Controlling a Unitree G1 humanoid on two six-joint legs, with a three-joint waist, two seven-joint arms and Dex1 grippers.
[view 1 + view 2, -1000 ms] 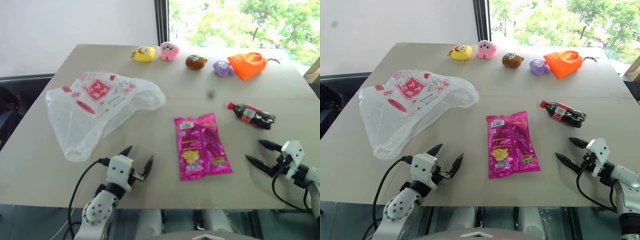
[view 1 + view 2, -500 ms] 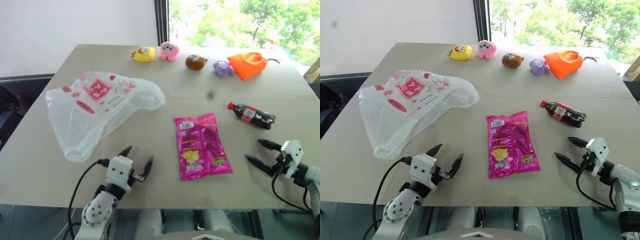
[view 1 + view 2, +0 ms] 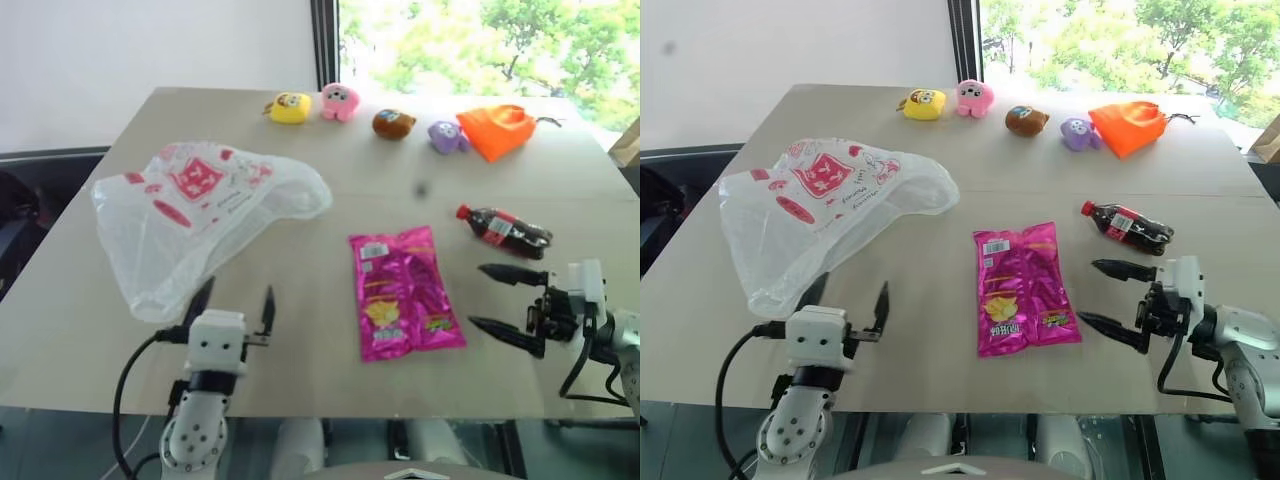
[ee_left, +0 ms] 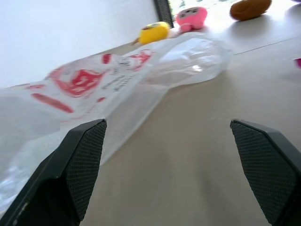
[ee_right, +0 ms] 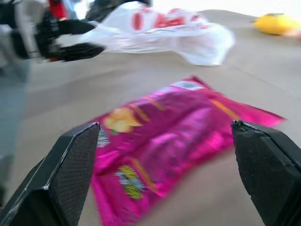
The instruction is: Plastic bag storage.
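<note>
With both the left gripper and right gripper wide open and empty, you should bring the left forward to pinch the plastic bag's near edge low against the table.

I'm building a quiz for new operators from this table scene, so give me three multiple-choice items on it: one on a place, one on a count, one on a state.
1. Where does the plastic bag lie?
A. on the table's left side
B. beside the cola bottle
C. under the snack packet

2. How many small plush toys stand in the far row?
A. two
B. four
C. six

3. How is the right gripper?
A. shut on the bottle
B. shut on the packet
C. open, holding nothing

Answers:
1 A, it lies left of the magenta snack packet.
2 B, yellow, pink, brown, purple.
3 C, its fingers spread apart beside the packet.
</note>
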